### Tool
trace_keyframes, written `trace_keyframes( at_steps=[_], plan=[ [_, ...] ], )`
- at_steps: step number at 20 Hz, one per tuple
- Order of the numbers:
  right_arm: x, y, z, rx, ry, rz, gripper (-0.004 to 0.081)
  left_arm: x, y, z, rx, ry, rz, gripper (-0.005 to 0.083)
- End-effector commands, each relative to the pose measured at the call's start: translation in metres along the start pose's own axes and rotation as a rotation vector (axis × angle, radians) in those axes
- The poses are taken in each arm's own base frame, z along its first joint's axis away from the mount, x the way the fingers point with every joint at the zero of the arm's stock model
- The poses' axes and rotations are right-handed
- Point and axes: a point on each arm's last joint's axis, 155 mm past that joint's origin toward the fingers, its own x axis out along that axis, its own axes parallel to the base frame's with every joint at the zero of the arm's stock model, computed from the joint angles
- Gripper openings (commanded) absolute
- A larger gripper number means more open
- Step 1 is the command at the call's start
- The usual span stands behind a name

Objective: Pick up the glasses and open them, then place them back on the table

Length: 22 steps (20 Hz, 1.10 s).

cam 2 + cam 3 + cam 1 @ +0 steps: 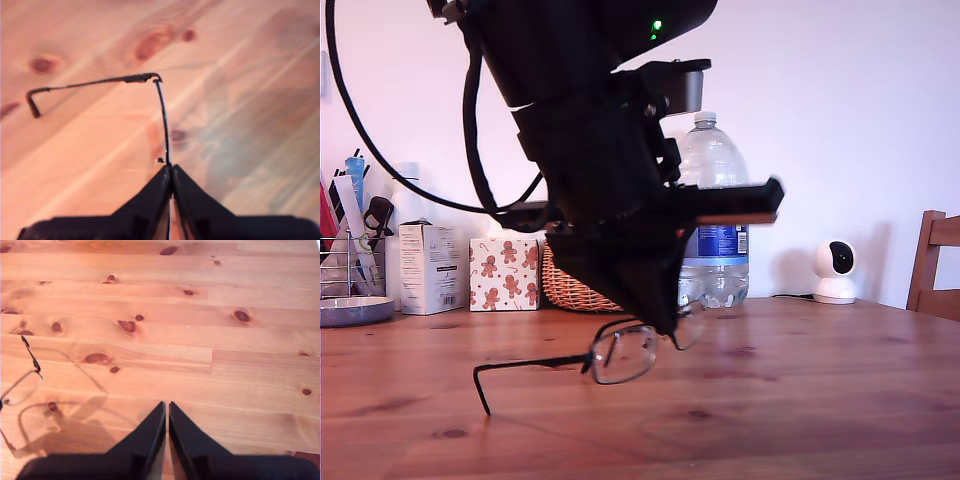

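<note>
Pincer, first: my first gripper point(171, 172) is clamped on the front of the glasses point(120, 80), its black tips pinched together over the thin frame edge.
Pincer, second: my second gripper point(166, 407) has its tips drawn together with only a sliver between them and nothing held — bare wood lies beneath it.
Glasses: in the exterior view the glasses point(610, 352) hang off the bench point(820, 400) under the black arm, the lens tilted and one slim temple swung out toward the exterior view's left, its hooked end pointing down.
Relation: the frame rises straight from the first pincer's tips, and the opened temple branches off at the far hinge, well beyond the tips.
Second wrist view: one lens and a temple tip of the glasses point(22, 385) show at the frame's edge, apart from the second pincer, with their shadow cast on the boards.
Bench: reddish-brown planks with dark knots.
Backdrop: wicker basket point(575, 285), water bottle point(712, 215), gingerbread-print box point(504, 273), white carton point(430, 268) and a small white camera point(835, 270) line the far edge — a wooden chair point(935, 262) stands at the exterior view's right.
</note>
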Motion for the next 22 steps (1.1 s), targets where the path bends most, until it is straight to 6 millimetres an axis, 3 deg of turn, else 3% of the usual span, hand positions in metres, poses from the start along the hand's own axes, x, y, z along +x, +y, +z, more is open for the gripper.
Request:
trace_keyframes(
  at_steps=[1,7,12,16,20,22],
  plan=[
    [0.002,0.000,-0.002,0.009,0.002,0.001,-0.0013,0.003,-0.006,-0.003,-0.003,0.008,-0.013,-0.0021],
    [0.002,0.000,-0.002,0.009,0.001,0.001,-0.0013,0.025,-0.019,-0.019,-0.014,0.065,-0.065,-0.0021],
    [0.002,0.000,-0.002,0.010,0.002,0.000,-0.0013,0.025,-0.020,-0.016,-0.019,0.058,-0.081,-0.0021],
    [0.002,-0.001,-0.003,0.010,0.003,-0.004,-0.0013,0.024,-0.033,-0.011,-0.028,0.047,-0.147,0.0000],
    [0.002,-0.002,-0.003,0.010,0.002,-0.006,-0.0013,0.024,-0.035,-0.008,-0.022,0.035,-0.158,0.0195],
    [0.002,-0.002,-0.003,0.010,0.002,-0.006,-0.0013,0.025,-0.032,-0.008,-0.014,0.035,-0.155,0.0251]
  ],
)
